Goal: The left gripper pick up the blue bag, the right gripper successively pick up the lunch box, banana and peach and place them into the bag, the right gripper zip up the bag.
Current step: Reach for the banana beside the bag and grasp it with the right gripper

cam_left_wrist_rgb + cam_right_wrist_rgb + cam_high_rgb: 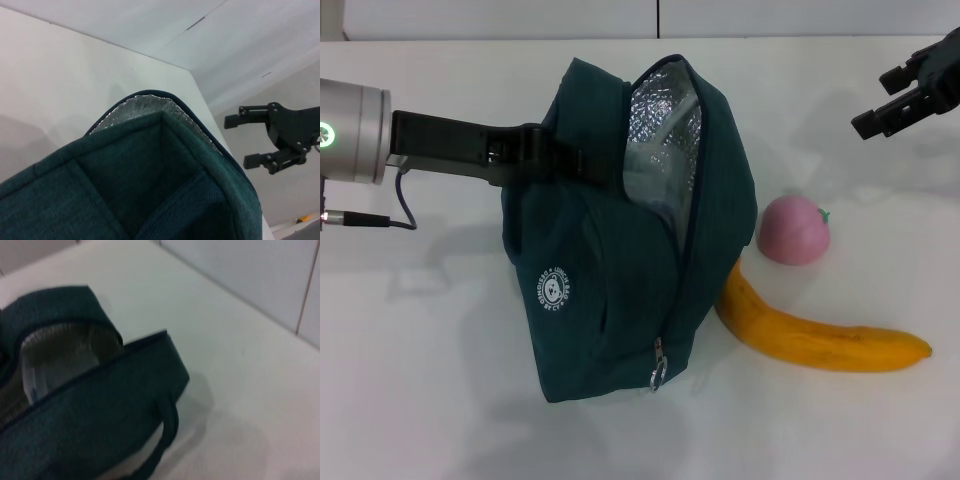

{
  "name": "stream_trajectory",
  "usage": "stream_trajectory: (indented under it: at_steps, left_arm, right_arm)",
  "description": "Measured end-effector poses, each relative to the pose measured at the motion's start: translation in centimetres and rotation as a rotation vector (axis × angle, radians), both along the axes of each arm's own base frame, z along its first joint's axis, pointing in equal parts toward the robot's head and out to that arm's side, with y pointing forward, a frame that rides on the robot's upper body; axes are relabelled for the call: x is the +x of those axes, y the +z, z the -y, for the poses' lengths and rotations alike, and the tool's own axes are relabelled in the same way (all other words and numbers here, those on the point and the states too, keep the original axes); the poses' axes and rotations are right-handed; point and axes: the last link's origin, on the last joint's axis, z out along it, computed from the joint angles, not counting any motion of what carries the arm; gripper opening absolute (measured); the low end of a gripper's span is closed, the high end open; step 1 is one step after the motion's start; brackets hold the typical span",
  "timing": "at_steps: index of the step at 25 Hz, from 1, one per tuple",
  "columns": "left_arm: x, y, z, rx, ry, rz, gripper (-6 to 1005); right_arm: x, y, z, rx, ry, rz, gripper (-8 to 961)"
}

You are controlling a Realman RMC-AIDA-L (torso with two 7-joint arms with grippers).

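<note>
Gripping the bag (620, 250) by a handle, left hand (525, 150) clenched on dark teal woven fabric, black arm level from a silver wrist at the left edge. Bag upright on the white worktop (420, 330), mouth unzipped, crinkled silver foil lining (665, 140) showing, round white logo and metal ring pull on the near face. Just beside it to the right, smooth round pink peach (794, 230) and long curved yellow banana (820, 340), one end touching the bag's base. Right hand (910, 95) raised at the far right, fingers spread and gripping nothing, well apart from the bag, bare worktop beneath.
</note>
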Motion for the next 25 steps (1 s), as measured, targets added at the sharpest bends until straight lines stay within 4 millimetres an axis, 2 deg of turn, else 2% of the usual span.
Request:
stream_trajectory:
  at_steps: [6,14,25]
  left_arm:
    - [0.1,0.0,0.0,0.000,-0.003,0.000,36]
    - [0.7,0.3,-0.1,0.005,-0.017,0.032,35]
    - [0.8,0.3,-0.2,0.004,-0.017,0.036,35]
  right_arm:
    - [-2.0,0.0,0.6,-0.038,-0.020,0.161,856]
    - [-4.6,-1.7,2.3,-0.180,-0.003,0.218,809]
    - [-5.5,-7.8,4.7,-0.345,0.054,0.426,793]
